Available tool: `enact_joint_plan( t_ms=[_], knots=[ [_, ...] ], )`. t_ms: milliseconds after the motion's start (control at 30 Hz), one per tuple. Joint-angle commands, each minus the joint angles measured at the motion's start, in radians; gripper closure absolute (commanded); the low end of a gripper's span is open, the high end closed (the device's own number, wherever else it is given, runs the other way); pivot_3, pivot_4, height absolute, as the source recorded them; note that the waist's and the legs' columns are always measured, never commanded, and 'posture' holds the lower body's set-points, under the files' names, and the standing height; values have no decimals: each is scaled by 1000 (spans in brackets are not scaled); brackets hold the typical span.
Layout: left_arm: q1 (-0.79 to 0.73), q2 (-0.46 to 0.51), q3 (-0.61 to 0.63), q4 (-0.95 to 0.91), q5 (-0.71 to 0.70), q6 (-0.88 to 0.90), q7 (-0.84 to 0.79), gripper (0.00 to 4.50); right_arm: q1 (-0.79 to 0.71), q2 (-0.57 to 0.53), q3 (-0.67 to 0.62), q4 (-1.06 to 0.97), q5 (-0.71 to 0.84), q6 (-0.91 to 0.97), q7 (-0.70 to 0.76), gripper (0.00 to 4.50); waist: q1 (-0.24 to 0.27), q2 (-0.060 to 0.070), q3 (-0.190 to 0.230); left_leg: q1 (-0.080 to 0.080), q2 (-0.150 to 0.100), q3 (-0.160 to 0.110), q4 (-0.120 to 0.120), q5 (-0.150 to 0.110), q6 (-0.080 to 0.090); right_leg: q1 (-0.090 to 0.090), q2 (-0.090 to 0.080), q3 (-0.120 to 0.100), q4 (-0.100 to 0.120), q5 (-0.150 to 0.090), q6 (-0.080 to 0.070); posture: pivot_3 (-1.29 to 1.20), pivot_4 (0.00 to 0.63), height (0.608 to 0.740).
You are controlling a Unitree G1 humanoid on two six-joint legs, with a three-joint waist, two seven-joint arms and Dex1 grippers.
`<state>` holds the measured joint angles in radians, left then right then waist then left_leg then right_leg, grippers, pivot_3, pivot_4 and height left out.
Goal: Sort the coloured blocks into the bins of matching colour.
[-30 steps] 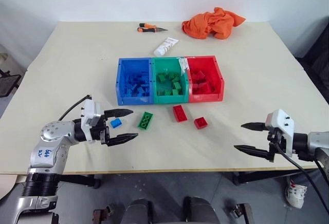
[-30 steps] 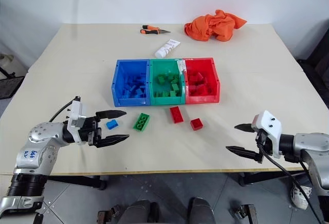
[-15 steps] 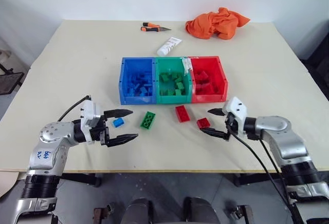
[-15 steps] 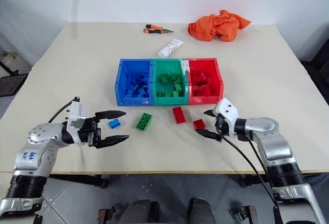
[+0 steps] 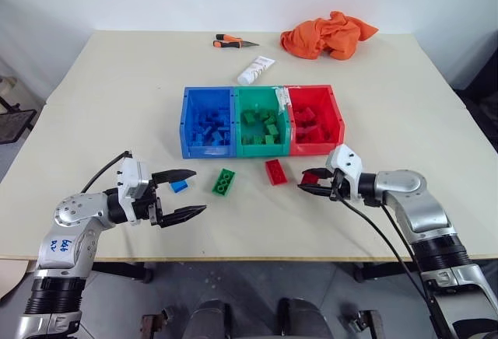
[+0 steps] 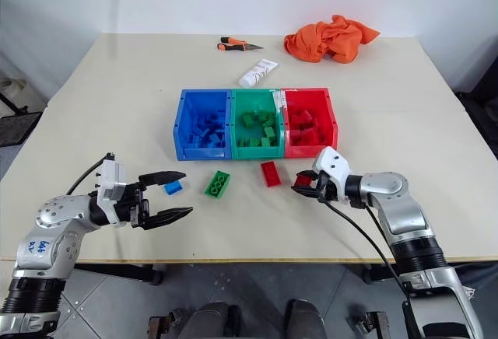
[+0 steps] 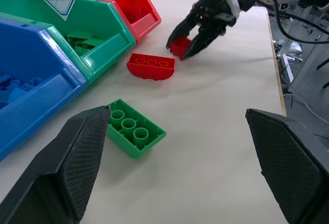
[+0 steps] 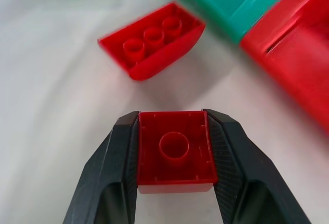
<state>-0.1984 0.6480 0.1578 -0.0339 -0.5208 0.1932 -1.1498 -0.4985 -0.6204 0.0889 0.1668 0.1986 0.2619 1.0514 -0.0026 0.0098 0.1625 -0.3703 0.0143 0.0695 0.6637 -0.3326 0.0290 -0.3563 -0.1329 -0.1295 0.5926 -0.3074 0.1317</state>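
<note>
Three joined bins stand mid-table: blue [image 5: 208, 151], green [image 5: 263, 150] and red [image 5: 317, 148], each holding blocks of its own colour. In front of them lie a small blue block [image 5: 179, 186], a green block [image 5: 224, 181] and a long red block [image 5: 275, 171]. My right gripper [image 5: 309, 182] is shut on a small red block [image 8: 176, 152] just right of the long red one, low over the table. My left gripper [image 5: 199, 191] is open, with the small blue block behind its fingers and the green block [image 7: 134, 134] just ahead of them.
At the table's far side lie an orange cloth [image 5: 327, 34], a white tube [image 5: 255, 69] and an orange-handled tool [image 5: 231, 42]. Bare tabletop [image 5: 101, 106] spreads left and right of the bins. The table's front edge [image 5: 257, 257] runs close below both arms.
My right gripper swung in from the table's right front to the small red block and shut on it. The left gripper stayed open and nearly still.
</note>
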Motion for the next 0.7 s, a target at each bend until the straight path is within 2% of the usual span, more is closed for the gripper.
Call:
enact_joint_plan(
  t_ms=[33,300,367,500,700],
  knots=[
    [-24,-4,4,-12,-13,-8,-1,0,-63,-20,-80,-48,37,16,-39,3034,0,0,0,0,0,0,0,0,0,0,0,0,0,0,0,0,150,740],
    [-60,-4,-11,-7,-11,0,-5,0,-193,-18,-125,46,27,-7,-79,3034,0,0,0,0,0,0,0,0,0,0,0,0,0,0,0,0,150,740],
    [-56,-7,-9,-10,-9,-6,-2,0,-286,-4,-121,157,5,-52,-94,3034,-2,0,0,0,0,0,0,0,0,0,0,0,1,0,0,0,150,740],
    [-24,-24,-9,-26,-8,-18,12,0,-511,54,-81,512,-84,-190,-160,3034,-17,1,1,0,0,3,0,0,0,-2,1,2,0,0,0,0,150,740],
    [-8,-44,-18,-42,-4,-23,28,0,-651,113,-58,813,-162,-320,-218,3034,-26,0,0,0,1,0,-2,1,-1,-2,1,0,3,0,0,0,150,740]
  ],
)
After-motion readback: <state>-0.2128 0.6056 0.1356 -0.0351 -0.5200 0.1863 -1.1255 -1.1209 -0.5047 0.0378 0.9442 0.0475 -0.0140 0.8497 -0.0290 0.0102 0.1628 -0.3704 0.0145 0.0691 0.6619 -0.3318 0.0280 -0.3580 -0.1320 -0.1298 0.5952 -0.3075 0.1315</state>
